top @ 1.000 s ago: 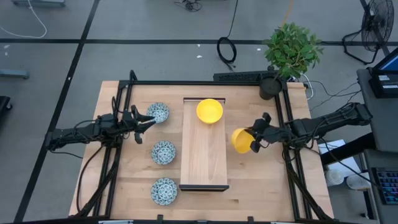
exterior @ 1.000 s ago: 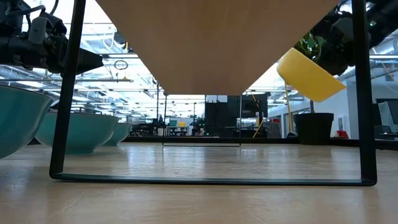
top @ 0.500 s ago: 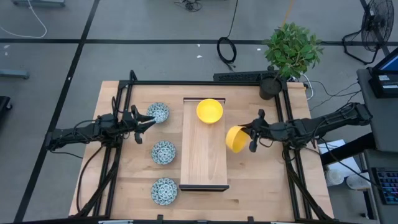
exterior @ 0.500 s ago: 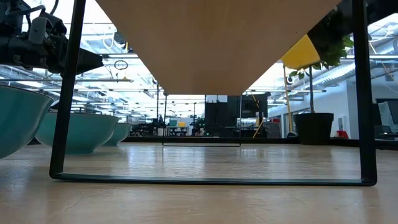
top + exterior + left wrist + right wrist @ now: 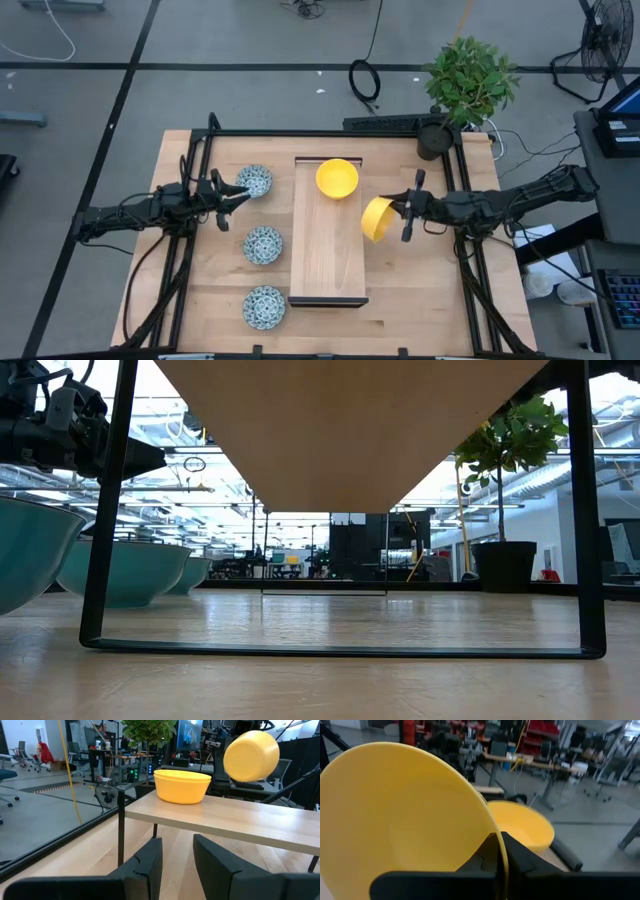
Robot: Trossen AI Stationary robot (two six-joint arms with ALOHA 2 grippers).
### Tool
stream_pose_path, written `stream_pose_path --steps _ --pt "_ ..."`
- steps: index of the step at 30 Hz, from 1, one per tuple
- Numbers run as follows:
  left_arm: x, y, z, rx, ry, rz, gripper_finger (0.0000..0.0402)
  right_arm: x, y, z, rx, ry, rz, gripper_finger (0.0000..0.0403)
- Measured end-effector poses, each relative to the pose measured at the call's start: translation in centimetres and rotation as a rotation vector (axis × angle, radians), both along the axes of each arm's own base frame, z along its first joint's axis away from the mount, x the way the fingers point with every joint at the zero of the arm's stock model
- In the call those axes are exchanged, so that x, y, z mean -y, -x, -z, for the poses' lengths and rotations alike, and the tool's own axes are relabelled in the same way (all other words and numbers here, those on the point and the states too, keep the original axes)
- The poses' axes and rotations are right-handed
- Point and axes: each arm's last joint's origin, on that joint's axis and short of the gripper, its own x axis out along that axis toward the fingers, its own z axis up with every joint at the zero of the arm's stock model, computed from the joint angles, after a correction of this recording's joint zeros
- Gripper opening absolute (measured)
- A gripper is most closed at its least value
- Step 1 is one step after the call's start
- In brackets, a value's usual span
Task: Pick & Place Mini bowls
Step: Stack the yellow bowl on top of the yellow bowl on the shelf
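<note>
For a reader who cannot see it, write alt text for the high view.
Seen from above, the right gripper holds a tilted plain yellow round bowl at the right edge of a long wooden tray, where two nested yellow bowls already sit. Three blue-green patterned white bowls line the table left of the tray, the left gripper beside the farthest.

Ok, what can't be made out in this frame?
- Low view: the tray hides its yellow bowls and the carried bowl.
- High view: too small to show whether the left hand touches the nearest patterned bowl.
- Right wrist view: the carried bowl hides the tray surface below the right hand.
</note>
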Motion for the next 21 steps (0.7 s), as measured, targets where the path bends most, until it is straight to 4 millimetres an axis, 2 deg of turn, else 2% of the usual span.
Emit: stream_pose_path --steps 9,21 --pt "0.0 0.0 0.0 0.000 0.000 0.001 0.0113 0.0 -0.1 -1.5 0.106 0.130 -0.012 0.0000" --pt "0.0 0.0 0.0 0.000 0.000 0.000 0.0113 0.2 -0.1 -1.9 0.100 0.292 0.001 0.0000"
